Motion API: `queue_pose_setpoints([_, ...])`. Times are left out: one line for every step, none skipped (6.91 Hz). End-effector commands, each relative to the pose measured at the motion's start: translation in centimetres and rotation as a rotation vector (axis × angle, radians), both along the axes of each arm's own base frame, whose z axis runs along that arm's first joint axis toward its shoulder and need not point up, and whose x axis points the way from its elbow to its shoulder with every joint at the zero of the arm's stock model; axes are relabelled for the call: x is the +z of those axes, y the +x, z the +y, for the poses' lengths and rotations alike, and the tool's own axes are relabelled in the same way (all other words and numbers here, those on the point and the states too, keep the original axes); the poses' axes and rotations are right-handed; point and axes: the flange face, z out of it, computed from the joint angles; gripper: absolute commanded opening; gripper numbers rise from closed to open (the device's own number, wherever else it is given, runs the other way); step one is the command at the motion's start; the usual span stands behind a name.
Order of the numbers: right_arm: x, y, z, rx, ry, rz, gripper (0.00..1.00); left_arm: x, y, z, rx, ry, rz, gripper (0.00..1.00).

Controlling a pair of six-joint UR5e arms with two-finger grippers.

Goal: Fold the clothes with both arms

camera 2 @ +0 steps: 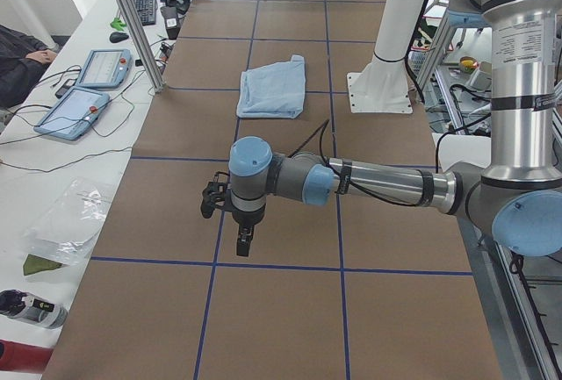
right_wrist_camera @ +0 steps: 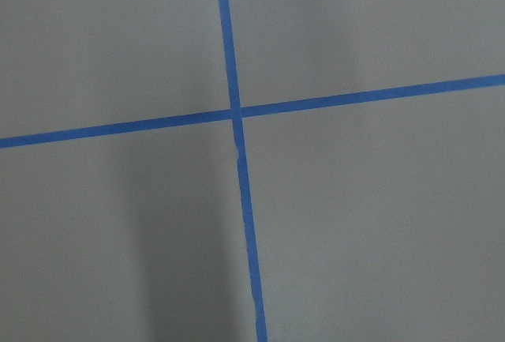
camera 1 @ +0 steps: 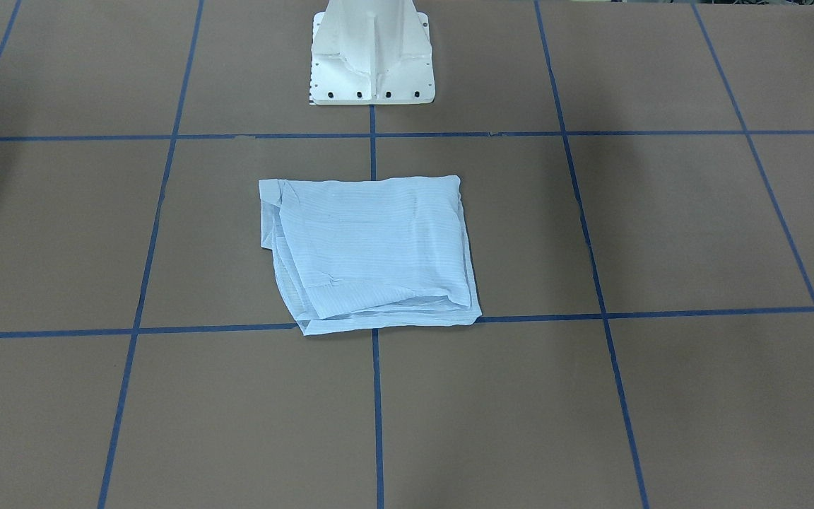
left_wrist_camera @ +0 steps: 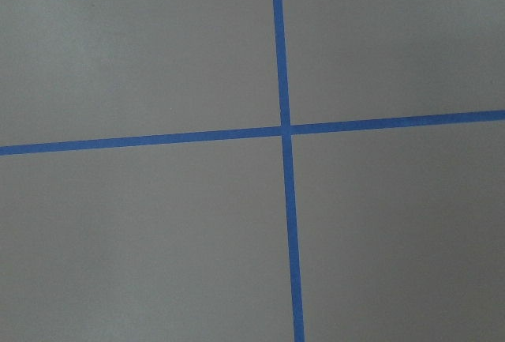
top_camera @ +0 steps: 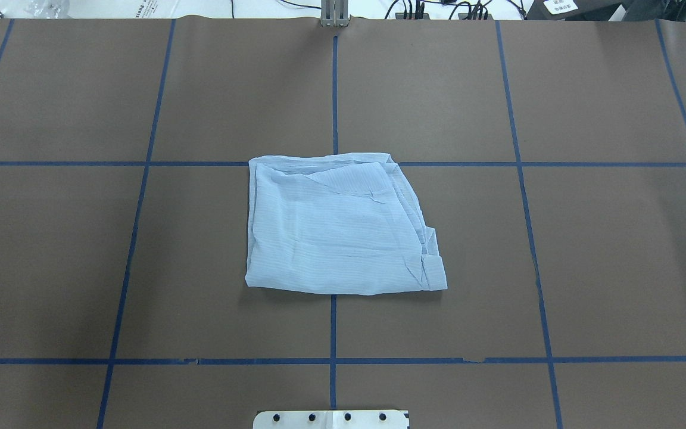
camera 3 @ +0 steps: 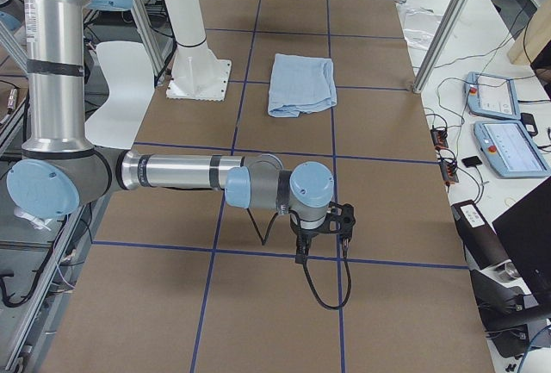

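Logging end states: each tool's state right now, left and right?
Left tool: empty, held above the table; open or closed cannot be told, seen only in a side view.
Right tool: also empty, above the table; open or closed cannot be told, likewise side view only.

pale blue striped shirt (top_camera: 337, 229), folded flat

Brown table (top_camera: 81, 268) (blue tape grid (top_camera: 332, 325)), keyboard (camera 2: 145, 3)

Both arms (camera 2: 378, 182) (camera 3: 181, 172) outstretched, seemingly level
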Motion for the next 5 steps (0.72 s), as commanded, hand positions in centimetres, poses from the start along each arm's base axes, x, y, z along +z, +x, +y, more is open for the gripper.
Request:
queue_pose_setpoints([0.02,0.0,-0.01,0.0,0.001,0.0,1.0,0.1,0.0,0.07,0.0,-0.003,0.0,1.0])
queue_pose_setpoints([0.02,0.0,-0.01,0.0,0.001,0.0,1.0,0.11,0.0,0.01,0.0,-0.003,0.0,1.0])
queue_pose_setpoints([0.02,0.0,-0.01,0.0,0.001,0.0,1.0,0.1,0.0,0.07,0.0,-0.003,0.0,1.0])
queue_pose_setpoints([0.02,0.0,-0.01,0.0,0.001,0.0,1.0,0.26,0.26,0.14,0.007,-0.012,0.034,1.0])
queue_pose_setpoints([0.0,0.0,-0.02,0.0,0.003,0.0,1.0,0.02,0.86,0.36,0.023,-0.025,0.115,1.0])
